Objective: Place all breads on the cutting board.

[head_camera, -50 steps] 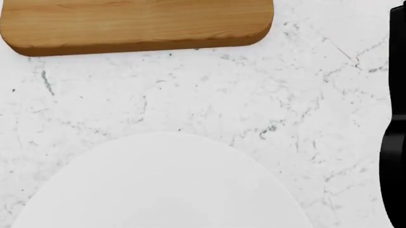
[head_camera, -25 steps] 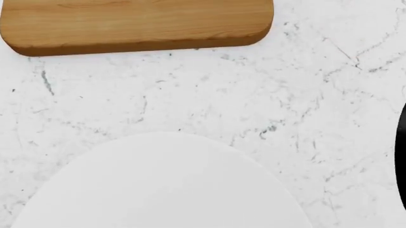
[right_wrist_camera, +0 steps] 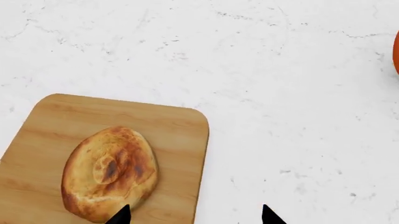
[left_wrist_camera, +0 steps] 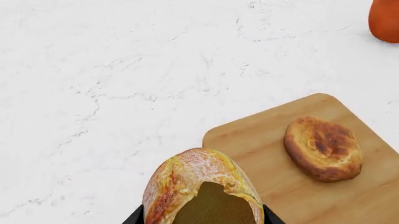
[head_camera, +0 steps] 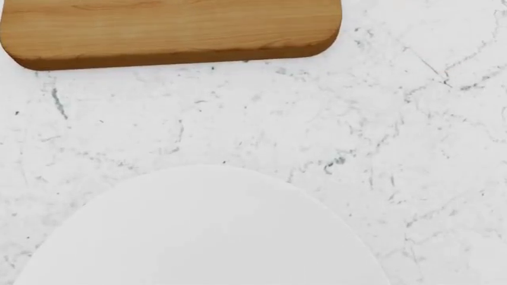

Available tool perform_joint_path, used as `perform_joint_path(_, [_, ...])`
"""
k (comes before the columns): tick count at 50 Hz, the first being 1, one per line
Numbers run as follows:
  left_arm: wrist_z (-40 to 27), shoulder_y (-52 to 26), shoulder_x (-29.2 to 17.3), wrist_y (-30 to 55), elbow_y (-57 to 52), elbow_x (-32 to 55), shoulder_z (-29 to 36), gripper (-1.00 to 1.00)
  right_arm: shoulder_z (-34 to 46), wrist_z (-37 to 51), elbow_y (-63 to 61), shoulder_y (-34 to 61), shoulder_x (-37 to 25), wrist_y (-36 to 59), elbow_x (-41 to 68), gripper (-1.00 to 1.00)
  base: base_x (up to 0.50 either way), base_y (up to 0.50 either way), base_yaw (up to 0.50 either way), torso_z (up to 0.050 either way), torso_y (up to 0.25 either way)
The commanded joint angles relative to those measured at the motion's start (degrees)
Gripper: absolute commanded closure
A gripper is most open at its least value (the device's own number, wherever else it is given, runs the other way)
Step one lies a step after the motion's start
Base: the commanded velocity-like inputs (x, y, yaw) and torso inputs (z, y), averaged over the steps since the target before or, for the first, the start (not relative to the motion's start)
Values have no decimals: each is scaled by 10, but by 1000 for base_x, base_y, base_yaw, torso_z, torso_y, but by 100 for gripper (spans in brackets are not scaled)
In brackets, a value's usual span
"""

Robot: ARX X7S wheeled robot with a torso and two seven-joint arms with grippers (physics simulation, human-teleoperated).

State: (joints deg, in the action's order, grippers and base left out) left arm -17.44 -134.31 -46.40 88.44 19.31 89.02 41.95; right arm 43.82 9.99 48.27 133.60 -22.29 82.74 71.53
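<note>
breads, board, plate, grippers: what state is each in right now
held bread: gripped by the left gripper, near the board's corner
placed bread: lying flat on the cutting board
cutting board: flat on the counter, carrying one bread
white plate: nothing on its visible part
right gripper: open, holding nothing

Marble counter (head_camera: 380,119): cutting board (head_camera: 170,29), plate (head_camera: 206,231)

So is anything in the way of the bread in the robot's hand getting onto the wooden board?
Nothing visible blocks it. The held bread in the left gripper hangs by the cutting board corner. Another bread lies farther along the board, with bare wood between.
</note>
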Motion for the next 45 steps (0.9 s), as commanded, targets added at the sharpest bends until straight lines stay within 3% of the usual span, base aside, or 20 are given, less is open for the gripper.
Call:
perform_joint_path(1, [188,-6,110,-1,84,-234,-18,100,-11,15,-75,10,-46,57,4,-100,0,0,0,0,0])
perform_joint_path(14, [369,-5,213,-64,206,-412,45,100,37,59,-152,14,-106,72,101,-100,0,0,0,0,0])
perform_joint_path(22, [444,-3,277,-83,281,-501,21,100,52,64,-173,14,-127,72,112,-100,0,0,0,0,0])
perform_joint_path(23, [505,-7,360,-127,367,-567,27,100,67,51,-188,14,-144,72,110,-100,0,0,0,0,0])
perform_joint_path(26, [571,-6,397,-149,438,-654,4,100,70,54,-193,14,-153,73,117,-100,0,0,-1,0,0])
perform_joint_path(37, [578,10,429,-191,499,-703,-20,100,79,34,-201,14,-158,72,100,-100,0,0,0,0,0])
perform_joint_path(45, [568,43,422,-175,460,-703,-16,100,87,29,-204,14,-161,72,99,-100,0,0,0,0,0])
